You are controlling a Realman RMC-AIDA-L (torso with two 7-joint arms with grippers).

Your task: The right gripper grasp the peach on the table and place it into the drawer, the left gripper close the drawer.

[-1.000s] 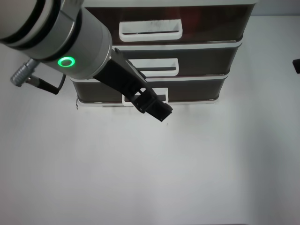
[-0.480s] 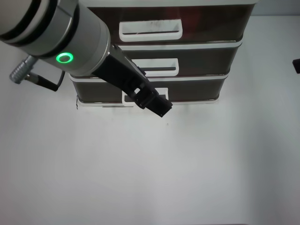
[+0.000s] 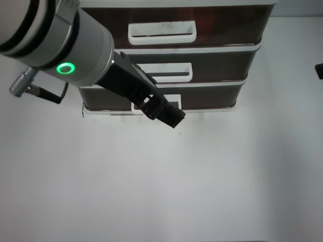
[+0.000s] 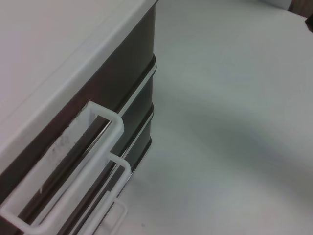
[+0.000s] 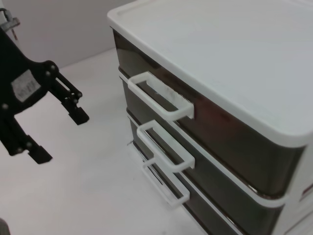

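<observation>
Table (image 3: 161, 191) open; drawer stack (image 3: 212, 65) blocks the far side.

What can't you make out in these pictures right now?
Peach: in no view; only a reddish blur behind the top drawer's smoky front, head view.
Bottom handle: partly covered by the left hand, head view.
Right hand: cut off by the head view's edge.

Drawer (image 3: 166, 22): top of 3-high stack, upper centre of head frame. Smoky-brown translucent front, white loop handle w/ dark smudges, pushed fully in, flush w/ drawers below. Reddish shape shows faintly thru front, right of handle. Stack sits on plain white desk (image 3: 161, 181).
</observation>
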